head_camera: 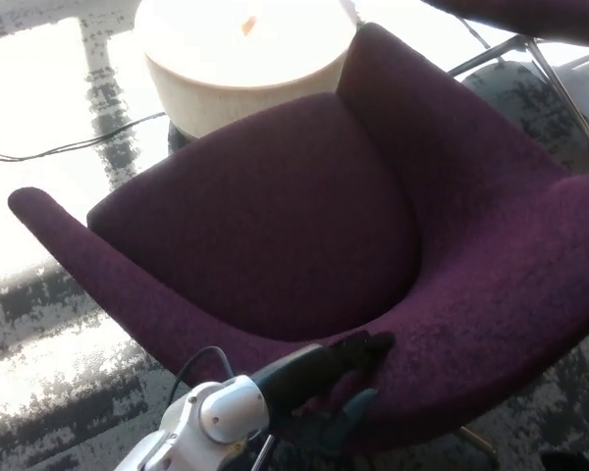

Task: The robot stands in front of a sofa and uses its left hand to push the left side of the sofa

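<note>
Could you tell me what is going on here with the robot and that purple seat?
The robot's left hand is pressed against the near edge of the purple sofa, a one-seat piece, with its fingers spread on the fabric. The sofa sits turned at an angle to the camera, one arm pointing to picture left. Behind it stands a round pale table on patterned carpet. The right hand is just in view at the bottom right edge.

The floor is a dark grey carpet with a mottled pale pattern (49, 334), brightly sunlit behind the sofa. Standing on it: a deep purple upholstered tub sofa (304, 226); a round cream drum-shaped table (245, 59) directly behind the sofa; a thin black cable (69, 147) lying left of that table.
</note>
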Available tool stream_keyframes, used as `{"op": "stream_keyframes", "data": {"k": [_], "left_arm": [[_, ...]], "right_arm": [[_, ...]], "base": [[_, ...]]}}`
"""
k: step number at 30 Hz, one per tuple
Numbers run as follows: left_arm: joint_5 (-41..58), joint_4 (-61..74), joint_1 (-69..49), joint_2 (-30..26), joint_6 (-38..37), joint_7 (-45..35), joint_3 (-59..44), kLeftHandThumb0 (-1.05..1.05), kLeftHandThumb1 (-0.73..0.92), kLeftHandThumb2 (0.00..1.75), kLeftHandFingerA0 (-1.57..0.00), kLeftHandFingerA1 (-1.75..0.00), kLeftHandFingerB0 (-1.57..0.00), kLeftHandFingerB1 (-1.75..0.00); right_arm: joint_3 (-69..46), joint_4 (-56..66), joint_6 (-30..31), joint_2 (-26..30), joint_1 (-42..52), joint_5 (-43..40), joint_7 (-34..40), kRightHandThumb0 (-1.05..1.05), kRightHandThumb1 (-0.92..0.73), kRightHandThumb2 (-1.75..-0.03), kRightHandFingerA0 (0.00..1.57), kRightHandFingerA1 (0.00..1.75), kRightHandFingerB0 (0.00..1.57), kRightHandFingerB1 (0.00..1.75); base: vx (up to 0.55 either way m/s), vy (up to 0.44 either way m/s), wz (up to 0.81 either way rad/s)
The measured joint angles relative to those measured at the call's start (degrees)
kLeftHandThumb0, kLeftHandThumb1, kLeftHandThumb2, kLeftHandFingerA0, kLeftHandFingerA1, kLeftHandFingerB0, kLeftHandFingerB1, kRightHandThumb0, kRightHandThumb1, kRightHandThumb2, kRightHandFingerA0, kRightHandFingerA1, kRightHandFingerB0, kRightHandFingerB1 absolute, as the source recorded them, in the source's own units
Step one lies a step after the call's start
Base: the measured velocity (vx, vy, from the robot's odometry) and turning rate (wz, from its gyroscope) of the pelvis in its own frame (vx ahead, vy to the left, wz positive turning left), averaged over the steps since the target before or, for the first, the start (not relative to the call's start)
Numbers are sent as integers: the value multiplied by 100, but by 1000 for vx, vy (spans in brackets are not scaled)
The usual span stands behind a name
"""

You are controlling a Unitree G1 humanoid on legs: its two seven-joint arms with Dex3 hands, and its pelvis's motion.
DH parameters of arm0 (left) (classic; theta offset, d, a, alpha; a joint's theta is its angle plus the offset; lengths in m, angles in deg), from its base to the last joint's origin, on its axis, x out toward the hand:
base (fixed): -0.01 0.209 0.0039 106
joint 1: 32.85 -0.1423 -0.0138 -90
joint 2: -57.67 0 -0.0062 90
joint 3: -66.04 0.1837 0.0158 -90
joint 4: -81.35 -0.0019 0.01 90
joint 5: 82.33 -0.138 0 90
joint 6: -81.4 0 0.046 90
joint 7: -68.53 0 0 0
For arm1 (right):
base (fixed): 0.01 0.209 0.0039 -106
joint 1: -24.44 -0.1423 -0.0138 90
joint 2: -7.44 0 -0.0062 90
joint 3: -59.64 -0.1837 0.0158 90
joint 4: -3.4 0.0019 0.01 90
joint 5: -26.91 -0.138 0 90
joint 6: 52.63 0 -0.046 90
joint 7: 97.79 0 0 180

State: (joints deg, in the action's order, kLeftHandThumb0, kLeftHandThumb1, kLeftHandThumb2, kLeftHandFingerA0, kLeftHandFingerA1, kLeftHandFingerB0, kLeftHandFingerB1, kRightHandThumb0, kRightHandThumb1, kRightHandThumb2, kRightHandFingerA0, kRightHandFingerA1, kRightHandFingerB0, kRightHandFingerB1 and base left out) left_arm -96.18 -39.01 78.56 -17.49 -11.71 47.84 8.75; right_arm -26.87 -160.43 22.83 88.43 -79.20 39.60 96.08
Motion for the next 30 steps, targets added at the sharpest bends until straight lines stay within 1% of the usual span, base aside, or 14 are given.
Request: {"op": "stream_keyframes", "data": {"k": [4, 5, 8, 9, 10, 11, 12, 16, 17, 22, 23, 28, 29, 30], "left_arm": [[-199, 14, 66, 145, 118, 160, 274, -82, 90, 125, -7, -21, -7, -20], [-253, 13, 89, 168, 141, 199, 363, -82, 90, 125, -7, -21, -7, -20], [-384, 6, 122, 265, 237, 285, 586, -82, 90, 125, -7, -21, -7, -20], [-407, 6, 130, 291, 263, 311, 635, -82, 90, 124, -7, -21, -7, -21], [-427, -1, 139, 328, 294, 338, 697, -82, 90, 124, -7, -21, -7, -21], [-449, -6, 143, 358, 317, 368, 742, -83, 91, 125, -7, -20, -7, -19], [-477, -9, 148, 391, 349, 399, 805, -87, 91, 125, -7, -18, -7, -17], [-543, -9, 152, 485, 448, 466, 948, -87, 91, 125, -7, -18, -7, -17], [-549, -9, 153, 499, 463, 477, 964, -90, 92, 127, -7, -18, -8, -17], [-605, -8, 169, 520, 521, 558, 1093, -90, 92, 128, -7, -16, -7, -17], [-610, -8, 172, 520, 527, 566, 1104, -89, 92, 128, -5, -16, -6, -16], [-625, -56, 218, 521, 542, 604, 1162, -86, 92, 128, -4, -16, -4, -16], [-626, -60, 224, 520, 545, 609, 1164, -87, 92, 127, -4, -16, -4, -15], [-626, -60, 225, 519, 550, 611, 1164, -87, 92, 127, -5, -17, -5, -16]], "right_arm": [[-253, 4, 29, -5, 64, -132, -140, -71, -81, -130, 0, 65, 0, 52], [-286, 6, 34, -9, 76, -154, -172, -68, -81, -136, 0, 64, 0, 56], [-318, 15, 69, -31, 103, -186, -221, -68, -81, -136, 0, 64, 0, 56], [-326, 19, 78, -40, 108, -191, -231, -44, -83, -146, 3, 67, 0, 62], [-288, 27, 73, -39, 125, -182, -235, -44, -83, -146, 3, 67, 0, 62], [-245, 31, 63, -38, 149, -170, -236, -56, -50, -144, 0, 74, 8, 73], [-93, 39, 23, -19, 192, -112, -223, -70, -52, -129, 38, 89, 42, 85], [56, 51, -58, 2, 254, -27, -198, -70, -52, -129, 38, 89, 42, 85], [59, 54, -64, 2, 255, -22, -196, -56, -47, -142, 61, 130, 49, 106], [-139, 110, -136, -36, 294, -110, -244, -56, -46, -141, 63, 128, 51, 104], [-164, 116, -144, -41, 297, -123, -253, -57, -46, -130, 74, 108, 49, 89], [-118, 124, -224, -45, 299, -117, -285, -54, -49, -129, 70, 105, 44, 86], [-125, 125, -235, -47, 299, -122, -298, -58, -48, -138, 58, 144, 38, 115], [-161, 126, -237, -50, 299, -137, -319, -58, -47, -139, 56, 140, 39, 112]], "base": [[0, 0, 0], [0, 0, 0], [0, 0, 0], [0, 0, 0], [0, 0, 0], [-13, -14, 9], [-16, -14, 9], [-20, -13, 8], [-25, -13, 6], [0, 0, 0], [0, 0, 0], [0, 0, 0], [0, 0, 0], [0, 0, 0]]}}
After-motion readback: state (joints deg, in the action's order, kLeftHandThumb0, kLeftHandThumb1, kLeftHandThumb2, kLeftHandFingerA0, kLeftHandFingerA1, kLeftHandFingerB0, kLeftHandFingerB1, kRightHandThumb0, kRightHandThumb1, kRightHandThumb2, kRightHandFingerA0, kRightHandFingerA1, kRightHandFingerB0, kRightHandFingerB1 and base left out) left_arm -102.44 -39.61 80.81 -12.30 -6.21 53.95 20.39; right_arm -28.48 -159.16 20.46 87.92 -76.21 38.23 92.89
